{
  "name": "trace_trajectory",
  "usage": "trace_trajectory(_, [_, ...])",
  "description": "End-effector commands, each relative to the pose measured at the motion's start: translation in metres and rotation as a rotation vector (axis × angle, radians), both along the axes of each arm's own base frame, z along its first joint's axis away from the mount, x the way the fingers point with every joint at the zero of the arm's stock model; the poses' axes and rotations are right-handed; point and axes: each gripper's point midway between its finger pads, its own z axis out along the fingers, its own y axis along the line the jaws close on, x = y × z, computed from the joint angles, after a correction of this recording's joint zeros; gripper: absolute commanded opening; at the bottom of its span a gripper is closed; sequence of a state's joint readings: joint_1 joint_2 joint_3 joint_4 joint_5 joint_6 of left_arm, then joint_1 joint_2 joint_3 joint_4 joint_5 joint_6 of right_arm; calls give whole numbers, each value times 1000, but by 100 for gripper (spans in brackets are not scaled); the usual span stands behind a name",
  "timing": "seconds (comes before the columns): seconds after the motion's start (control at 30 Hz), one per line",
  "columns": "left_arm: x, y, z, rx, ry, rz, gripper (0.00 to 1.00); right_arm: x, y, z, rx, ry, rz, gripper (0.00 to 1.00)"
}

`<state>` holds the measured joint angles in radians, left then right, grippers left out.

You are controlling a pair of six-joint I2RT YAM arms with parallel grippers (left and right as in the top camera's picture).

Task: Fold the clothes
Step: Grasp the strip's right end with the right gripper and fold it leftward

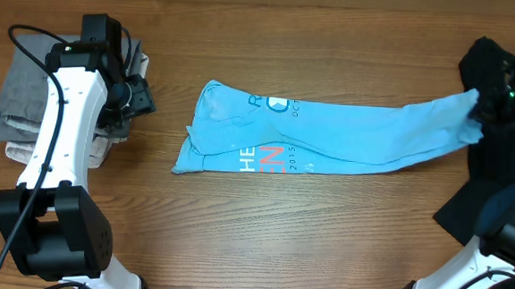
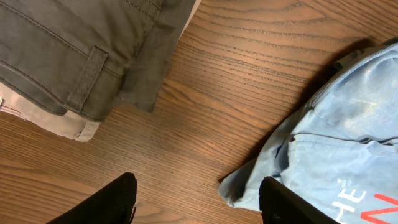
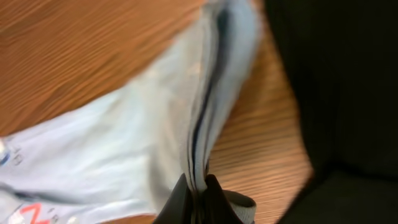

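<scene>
While the right gripper is pinching, its 2 fingers are pressing tight together on a bunched edge of the light blue T-shirt. From those fingertips the cloth is running away toward the middle of the table. Close beside the grip, a black cloth is lying at the table's right edge.

Seen from above, the T-shirt is lying stretched into 1 long band. Its long axis is running across the table from the clamped right end to a crumpled left end that is resting on the wood. That loose end is lying to the right of the left gripper, whose fingers are standing apart and closing on nothing. The shirt's corner is showing close to 1 of them. The left arm is therefore sitting far nearer that end and, by my judgement, is the one placed to take it. Beyond it, a pile of grey trousers is sitting.

On the shirt, white "HE" and a red "N" are showing. Smaller print is looking like "2015" and "OCT", and the rest is hiding in folds.
</scene>
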<state>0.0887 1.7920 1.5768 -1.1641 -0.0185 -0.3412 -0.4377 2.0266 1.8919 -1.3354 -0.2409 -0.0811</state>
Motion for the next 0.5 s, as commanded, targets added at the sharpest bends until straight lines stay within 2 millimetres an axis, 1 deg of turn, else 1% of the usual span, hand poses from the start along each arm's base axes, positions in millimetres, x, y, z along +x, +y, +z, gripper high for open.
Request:
trace_trajectory(0.0, [-1, -1, -2, -8, 9, -3, 68, 10, 46, 35, 0, -77, 127, 4])
trace_trajectory(0.07, [-1, -1, -2, -8, 9, -3, 68, 7, 70, 39, 9, -65, 179, 4])
trace_trajectory(0.1, [-1, -1, -2, -8, 9, -3, 69, 5, 89, 40, 21, -50, 220, 4])
trace_trajectory(0.2, [-1, -1, -2, -8, 7, -3, 69, 0, 126, 39, 47, -19, 302, 4])
trace_trajectory(0.23, [-1, 0, -2, -8, 5, -3, 69, 0, 142, 39, 62, -21, 338, 4])
trace_trajectory(0.27, [0, 0, -2, -8, 4, -3, 70, 0, 151, 40, 72, -24, 353, 4])
trace_trajectory(0.37, [0, -1, -2, -8, 4, -3, 70, -1, 190, 44, 135, -35, 424, 4])
trace_trajectory(0.4, [0, -1, -2, -8, 4, -3, 70, -3, 200, 43, 141, -27, 435, 4])
trace_trajectory(0.47, [0, -1, -2, -8, 5, -3, 71, -7, 214, 40, 142, -17, 470, 4])
